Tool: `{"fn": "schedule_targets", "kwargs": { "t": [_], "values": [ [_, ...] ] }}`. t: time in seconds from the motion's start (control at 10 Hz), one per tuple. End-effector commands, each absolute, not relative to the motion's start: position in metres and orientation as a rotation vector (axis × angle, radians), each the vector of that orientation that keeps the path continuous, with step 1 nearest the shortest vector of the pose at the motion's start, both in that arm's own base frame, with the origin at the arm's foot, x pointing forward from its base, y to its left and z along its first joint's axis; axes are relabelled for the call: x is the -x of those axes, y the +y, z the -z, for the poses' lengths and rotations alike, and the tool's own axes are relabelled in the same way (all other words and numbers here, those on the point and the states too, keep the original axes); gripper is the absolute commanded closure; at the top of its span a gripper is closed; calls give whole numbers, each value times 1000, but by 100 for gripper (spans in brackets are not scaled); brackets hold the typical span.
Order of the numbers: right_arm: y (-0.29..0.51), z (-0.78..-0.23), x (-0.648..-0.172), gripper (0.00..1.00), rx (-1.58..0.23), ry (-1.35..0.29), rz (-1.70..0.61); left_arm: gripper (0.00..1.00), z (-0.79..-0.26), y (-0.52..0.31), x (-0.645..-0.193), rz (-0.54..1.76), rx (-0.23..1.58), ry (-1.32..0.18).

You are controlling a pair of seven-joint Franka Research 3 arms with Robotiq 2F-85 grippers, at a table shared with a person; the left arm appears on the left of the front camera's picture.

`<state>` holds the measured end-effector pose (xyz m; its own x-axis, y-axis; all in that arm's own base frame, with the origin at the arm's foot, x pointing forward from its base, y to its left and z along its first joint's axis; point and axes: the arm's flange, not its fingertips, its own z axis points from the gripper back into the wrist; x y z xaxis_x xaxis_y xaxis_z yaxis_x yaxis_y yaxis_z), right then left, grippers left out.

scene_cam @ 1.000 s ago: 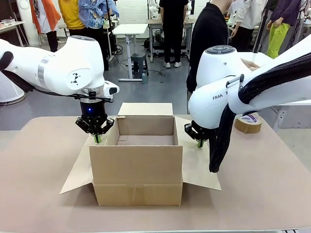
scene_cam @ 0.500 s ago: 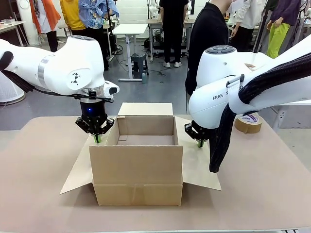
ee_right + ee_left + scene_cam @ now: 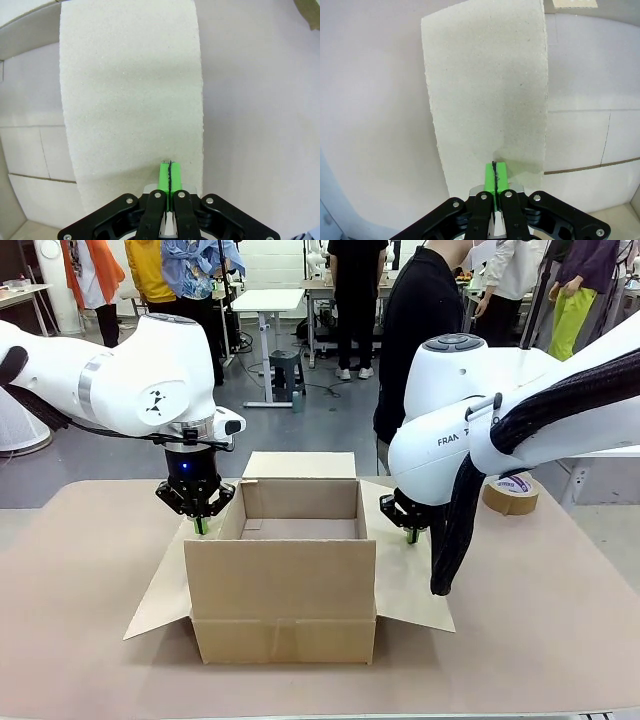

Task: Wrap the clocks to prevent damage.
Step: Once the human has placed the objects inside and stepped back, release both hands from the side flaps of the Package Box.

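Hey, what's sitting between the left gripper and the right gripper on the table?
In the front view, the open cardboard box sits between the left gripper and the right gripper, with one gripper at each side of it.

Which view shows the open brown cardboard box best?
Front view: the whole open brown cardboard box shows, flaps spread, inside visible. The left wrist view gives one side flap under the shut left gripper; the right wrist view, the opposite flap under the shut right gripper.

Matt, rough cardboard box (image 3: 285, 590)
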<state>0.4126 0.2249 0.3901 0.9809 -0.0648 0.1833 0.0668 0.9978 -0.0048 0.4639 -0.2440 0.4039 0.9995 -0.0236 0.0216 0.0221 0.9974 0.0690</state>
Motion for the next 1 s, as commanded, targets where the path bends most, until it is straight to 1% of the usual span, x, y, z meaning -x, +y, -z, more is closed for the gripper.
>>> {"fn": "schedule_targets", "kwargs": {
  "t": [0.0,0.9],
  "values": [
    [225,-389,-412,99,13,-183,66,100,-403,-245,-464,13,-88,-31],
    [225,-389,-412,99,13,-183,66,100,-403,-245,-464,13,-88,-31]
  ]
}}
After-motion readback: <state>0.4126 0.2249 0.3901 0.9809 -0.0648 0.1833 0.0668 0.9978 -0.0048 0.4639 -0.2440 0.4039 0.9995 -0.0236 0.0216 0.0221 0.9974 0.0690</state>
